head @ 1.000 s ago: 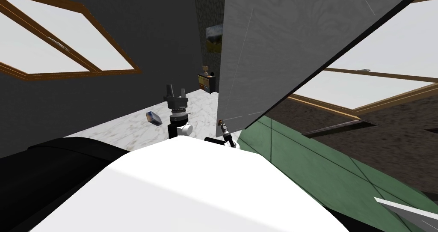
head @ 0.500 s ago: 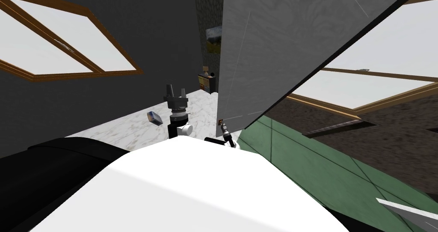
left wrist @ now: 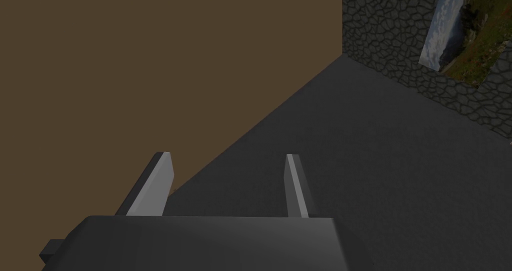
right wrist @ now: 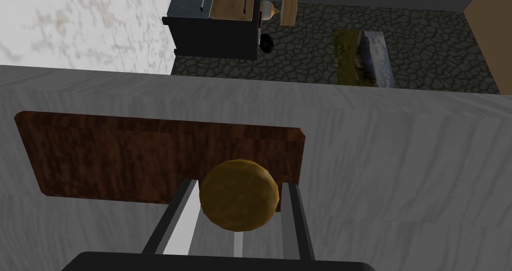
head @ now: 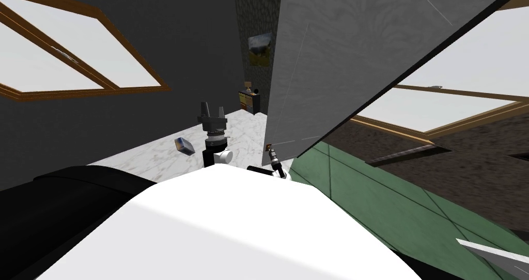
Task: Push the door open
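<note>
Two right fingers clamp golden knob on grey door; left fingers spread apart, empty.

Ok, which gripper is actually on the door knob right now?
The right gripper, its fingers pressing either side of the round golden knob on the grey door. The left gripper is raised apart from it, fingers open on nothing.

One door, one knob, two windows, one cabinet, one picture, one box.

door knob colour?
Mustard, golden-brown door knob, on a dark brown wood-grain plate; clearest in the right wrist view.
</note>
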